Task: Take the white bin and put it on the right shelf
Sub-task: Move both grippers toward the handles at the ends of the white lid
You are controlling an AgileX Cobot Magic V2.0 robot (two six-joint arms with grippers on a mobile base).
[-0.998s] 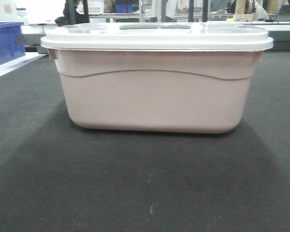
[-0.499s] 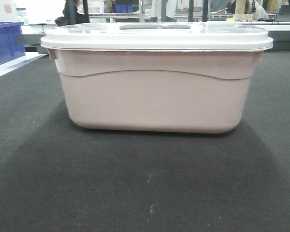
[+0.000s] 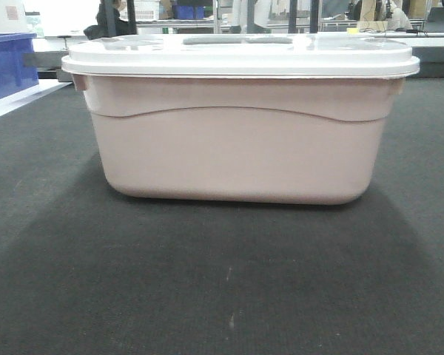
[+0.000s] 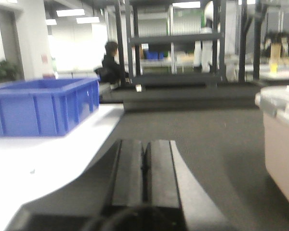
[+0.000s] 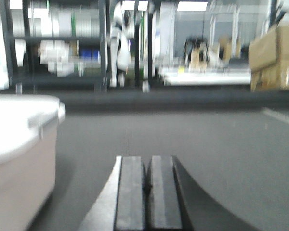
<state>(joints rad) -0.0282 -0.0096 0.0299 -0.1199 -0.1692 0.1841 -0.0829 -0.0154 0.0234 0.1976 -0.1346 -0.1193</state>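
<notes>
**Left fingers and right fingers closed and empty, bin between the arms**

Both pairs of fingers are pressed pad to pad, with only a thin seam showing and nothing held. Each pair sits low above the dark surface; whether they touch it cannot be told.

The bin stands upright on that surface, square to the front camera and in the middle of its view. Its white lid is on and overhangs the pale pinkish walls, and a wavy ridge runs along the near side. In the left wrist view the bin's end wall shows at the right edge, apart from the left fingers. In the right wrist view it fills the lower left, again apart from the right fingers.

A blue crate rests on a white board to the left of the bin, well apart from it. Behind the crate a person in dark clothes sits in front of dark racks. Cardboard boxes are stacked far off to the right, blurred.
</notes>
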